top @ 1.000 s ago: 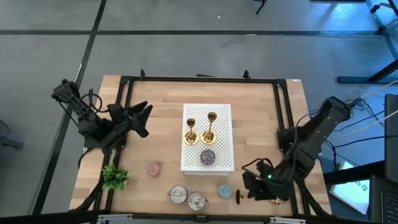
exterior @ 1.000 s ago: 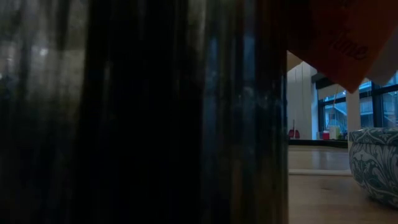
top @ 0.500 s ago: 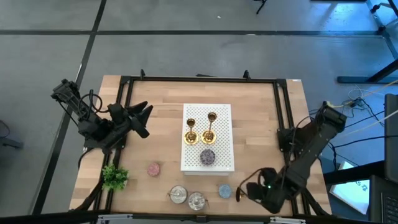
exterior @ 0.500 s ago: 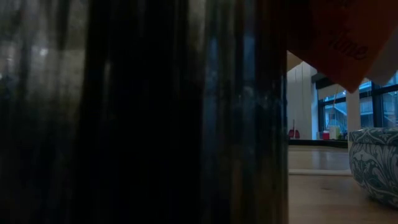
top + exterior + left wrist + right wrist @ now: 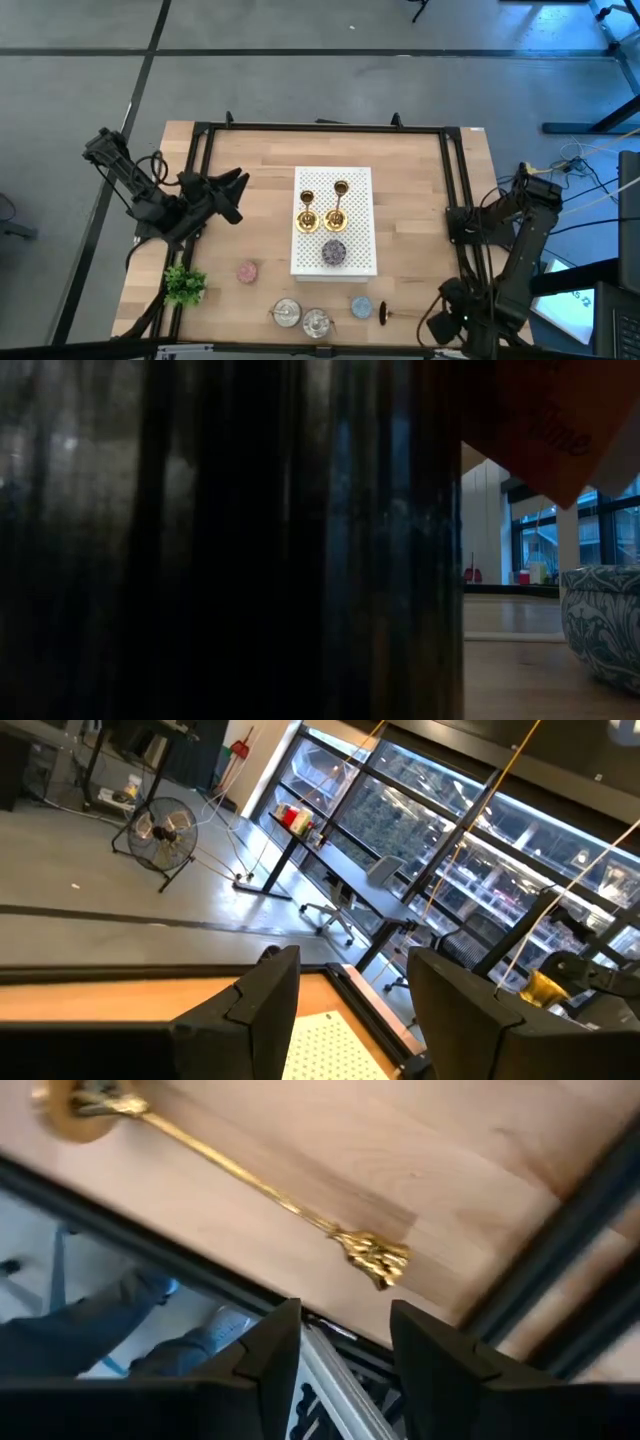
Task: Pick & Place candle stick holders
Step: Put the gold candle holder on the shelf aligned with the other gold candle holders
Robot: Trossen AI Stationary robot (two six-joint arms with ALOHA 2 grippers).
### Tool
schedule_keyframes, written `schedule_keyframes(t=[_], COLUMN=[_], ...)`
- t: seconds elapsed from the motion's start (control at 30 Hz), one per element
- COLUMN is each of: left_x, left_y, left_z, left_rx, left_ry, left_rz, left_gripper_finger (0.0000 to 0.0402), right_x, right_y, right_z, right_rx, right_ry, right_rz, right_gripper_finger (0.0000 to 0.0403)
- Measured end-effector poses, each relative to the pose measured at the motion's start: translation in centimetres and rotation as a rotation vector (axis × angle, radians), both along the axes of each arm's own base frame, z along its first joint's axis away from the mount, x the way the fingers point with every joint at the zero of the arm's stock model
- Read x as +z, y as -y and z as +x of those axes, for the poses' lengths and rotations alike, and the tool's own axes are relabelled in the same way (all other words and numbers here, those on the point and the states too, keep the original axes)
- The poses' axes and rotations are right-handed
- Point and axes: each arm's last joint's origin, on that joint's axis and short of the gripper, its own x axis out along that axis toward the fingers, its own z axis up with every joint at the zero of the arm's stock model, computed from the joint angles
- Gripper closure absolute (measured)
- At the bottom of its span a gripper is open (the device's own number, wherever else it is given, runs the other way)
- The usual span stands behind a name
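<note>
I see third brass candle stick holder point(image 5: 240, 1175) lying flat on pale wood surface point(image 5: 260, 215), thin stem, near blue disc point(image 5: 361, 307). My right jaws point(image 5: 335, 1342) spread, empty, nearby. Left jaws point(image 5: 350, 995) parted, idle.

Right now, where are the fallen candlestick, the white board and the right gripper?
fallen candlestick point(image 5: 250, 1180), right wrist view, on its thin stem.
white board point(image 5: 357, 215), high view, on its bare right part.
right gripper point(image 5: 345, 1342), right wrist view, between its open fingers.

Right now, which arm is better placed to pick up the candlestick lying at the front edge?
Right. The fallen candle stick holder lies by the table's front right edge, close to the right gripper, which is open. The left gripper waits at the far left.
</note>
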Motion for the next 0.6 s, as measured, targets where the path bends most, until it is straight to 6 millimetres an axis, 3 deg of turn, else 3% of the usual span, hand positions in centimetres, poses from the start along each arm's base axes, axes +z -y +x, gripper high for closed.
schedule_keyframes(t=[0.27,0.47,0.6], left_x=[-2.1,-3.4,-3.3], left_y=[1.9,3.2,2.5], left_z=[2.1,3.2,3.5], left_rx=[-0.001,-0.014,0.017], left_ry=[0.088,0.176,0.215], left_rz=[-0.077,-0.155,-0.184], left_gripper_finger=[0.0219,0.0219,0.0223], right_x=[0.7,0.6,0.4], right_y=[-2.4,-2.6,-2.5], right_z=[0.1,-0.4,-0.4], right_rx=[0.352,0.266,0.155], right_ry=[0.251,0.181,0.151], right_rz=[0.123,0.172,0.191], right_gripper_finger=[0.0243,0.0243,0.0243])
